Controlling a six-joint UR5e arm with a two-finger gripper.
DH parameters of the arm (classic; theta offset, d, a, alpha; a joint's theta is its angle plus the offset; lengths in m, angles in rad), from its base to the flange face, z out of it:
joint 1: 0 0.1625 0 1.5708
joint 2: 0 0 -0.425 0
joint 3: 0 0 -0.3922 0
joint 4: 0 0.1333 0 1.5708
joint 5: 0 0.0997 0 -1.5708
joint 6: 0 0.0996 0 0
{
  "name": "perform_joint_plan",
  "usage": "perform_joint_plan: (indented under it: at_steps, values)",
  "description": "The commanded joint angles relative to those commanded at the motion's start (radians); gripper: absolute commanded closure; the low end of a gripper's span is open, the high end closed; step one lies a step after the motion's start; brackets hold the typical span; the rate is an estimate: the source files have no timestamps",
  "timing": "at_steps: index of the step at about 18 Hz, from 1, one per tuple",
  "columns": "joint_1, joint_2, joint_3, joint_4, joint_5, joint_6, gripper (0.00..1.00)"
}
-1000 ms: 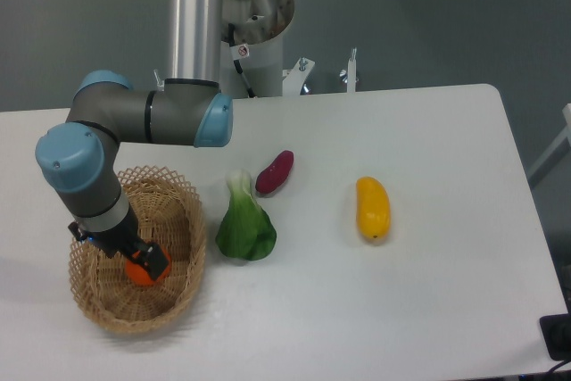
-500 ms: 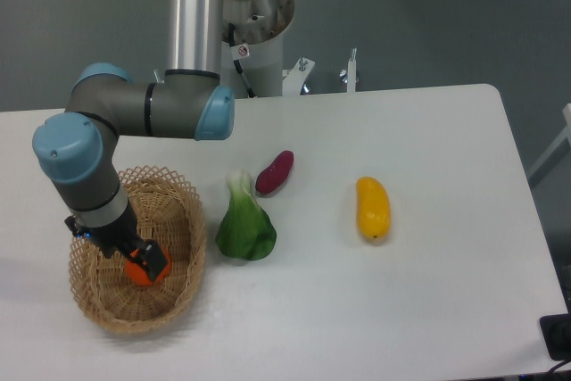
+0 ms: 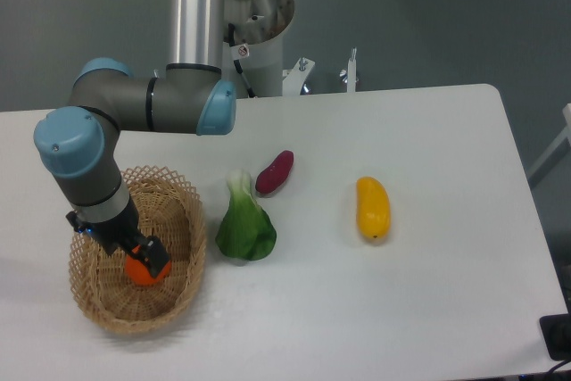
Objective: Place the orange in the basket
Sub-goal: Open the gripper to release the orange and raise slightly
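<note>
Well inside basket (image 3: 178,296) rim: orange (image 3: 140,269).

Bright, even overhead light; soft shadows; slight blur throughout, no glare.

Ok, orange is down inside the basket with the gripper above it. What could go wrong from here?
1. The gripper is around rim height at the basket; withdrawing sideways could catch the wicker rim and drag the basket.
2. Whether the orange rests on the basket floor is hidden; released too high, it may bounce or roll.
3. The green vegetable lies close beside the basket; a shoved basket could bump it.
</note>
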Motion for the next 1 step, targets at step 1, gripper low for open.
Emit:
perform_joint_plan:
  at_steps: [1]
  values:
    - [0.0,0.002,0.0,0.0,0.0,0.0,0.0]
